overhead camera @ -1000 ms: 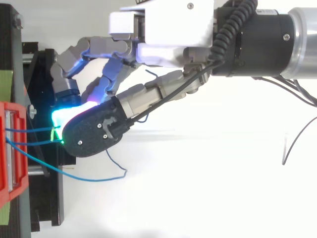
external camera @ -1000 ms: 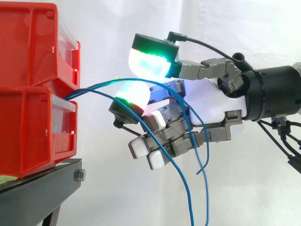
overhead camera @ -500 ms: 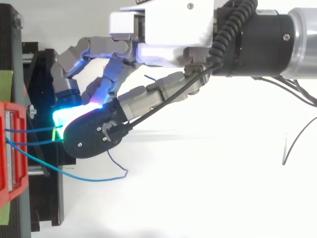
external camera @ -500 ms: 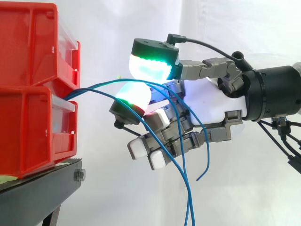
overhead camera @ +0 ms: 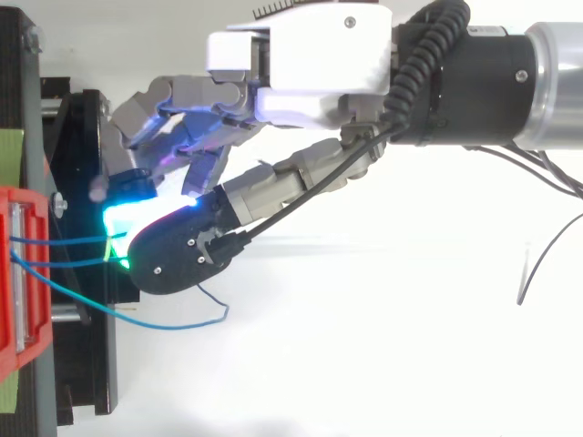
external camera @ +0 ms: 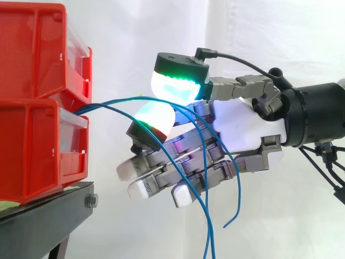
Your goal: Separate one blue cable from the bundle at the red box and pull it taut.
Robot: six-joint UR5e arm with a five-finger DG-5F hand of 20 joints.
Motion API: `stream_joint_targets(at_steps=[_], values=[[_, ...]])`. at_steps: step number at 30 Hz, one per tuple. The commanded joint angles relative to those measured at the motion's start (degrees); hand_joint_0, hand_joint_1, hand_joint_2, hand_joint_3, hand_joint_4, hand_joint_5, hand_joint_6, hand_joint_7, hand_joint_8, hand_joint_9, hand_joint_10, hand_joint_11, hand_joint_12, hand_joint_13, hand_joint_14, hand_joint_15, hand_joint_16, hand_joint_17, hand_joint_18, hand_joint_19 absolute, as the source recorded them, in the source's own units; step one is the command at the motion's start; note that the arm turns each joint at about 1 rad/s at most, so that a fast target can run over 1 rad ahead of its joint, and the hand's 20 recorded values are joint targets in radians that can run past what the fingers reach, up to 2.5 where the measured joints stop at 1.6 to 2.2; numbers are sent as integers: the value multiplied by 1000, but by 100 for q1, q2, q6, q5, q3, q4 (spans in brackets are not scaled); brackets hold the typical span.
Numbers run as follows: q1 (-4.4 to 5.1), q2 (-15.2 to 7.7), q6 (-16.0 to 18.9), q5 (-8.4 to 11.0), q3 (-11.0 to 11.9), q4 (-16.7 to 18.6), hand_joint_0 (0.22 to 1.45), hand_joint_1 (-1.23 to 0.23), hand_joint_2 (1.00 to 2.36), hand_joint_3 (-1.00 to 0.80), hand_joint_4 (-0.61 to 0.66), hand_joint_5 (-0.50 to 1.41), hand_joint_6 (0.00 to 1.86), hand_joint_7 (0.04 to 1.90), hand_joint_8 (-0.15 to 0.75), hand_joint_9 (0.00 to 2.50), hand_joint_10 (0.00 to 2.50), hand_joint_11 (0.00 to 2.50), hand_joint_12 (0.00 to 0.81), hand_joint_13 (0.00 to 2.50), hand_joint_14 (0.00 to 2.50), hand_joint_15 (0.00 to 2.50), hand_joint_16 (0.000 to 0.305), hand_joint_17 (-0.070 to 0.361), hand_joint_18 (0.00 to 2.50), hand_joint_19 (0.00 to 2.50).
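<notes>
Red bins (external camera: 32, 108) fill the left of the frame above a black stand (external camera: 48, 210), against a white curtain (external camera: 135, 32). Thin blue cables (external camera: 105, 102) cross a grey-and-white hand (external camera: 245, 127) at centre; its pads (external camera: 175, 86) glow green and cyan.

side: level, close, facing red bins (external camera: 33, 148) | top: straight down, close | shared — bins' front, hand (external camera: 245, 121)

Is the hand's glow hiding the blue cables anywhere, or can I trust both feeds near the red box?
Side view: the blue cables are traceable against the white curtain, even past the hand's green glow. Top view: cyan-green glare tints them where they reach the hand, which covers them beyond; near the red box they read clearly.
</notes>
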Motion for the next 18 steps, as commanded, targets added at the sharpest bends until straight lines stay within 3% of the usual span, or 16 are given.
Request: stream_joint_targets(at_steps=[1,4,6,8,10,11,13,15,18], values=[[1,0,-1,-5,0,1,585,-760,1019,-89,-86,-92,810,1178,175,393,0,0,240,465,7,204,31,69,628,555],[-17,0,-10,-23,-9,-8,588,-753,1021,-115,-78,-95,803,1200,223,588,3,116,255,504,8,243,30,68,627,573],[-17,0,-1,-32,-17,-16,587,-743,1021,-128,-73,-103,807,1196,275,854,13,428,260,544,10,283,30,67,631,578],[-17,0,-10,-32,-17,1,588,-740,1020,-135,-70,-104,809,1186,279,902,19,598,267,559,10,310,30,68,636,576],[-52,0,-1,-49,-140,10,589,-737,1020,-139,-65,-106,811,1184,278,905,18,690,271,568,11,329,30,68,641,579],[-69,0,-1,-58,-176,19,586,-734,1021,-132,-64,-107,811,1187,280,896,22,941,282,597,13,395,31,69,639,582],[-105,0,-1,-128,-255,63,585,-732,1021,-130,-59,-107,812,1193,283,858,18,1083,285,615,14,444,31,69,640,588],[-175,53,-194,-260,-369,151,584,-728,1021,-130,-63,-109,817,1185,282,766,15,1065,287,626,17,484,31,69,647,586],[-201,132,-388,-260,-430,133,584,-722,1021,-136,-62,-113,824,1166,292,707,11,1053,291,628,17,503,31,70,642,591]])
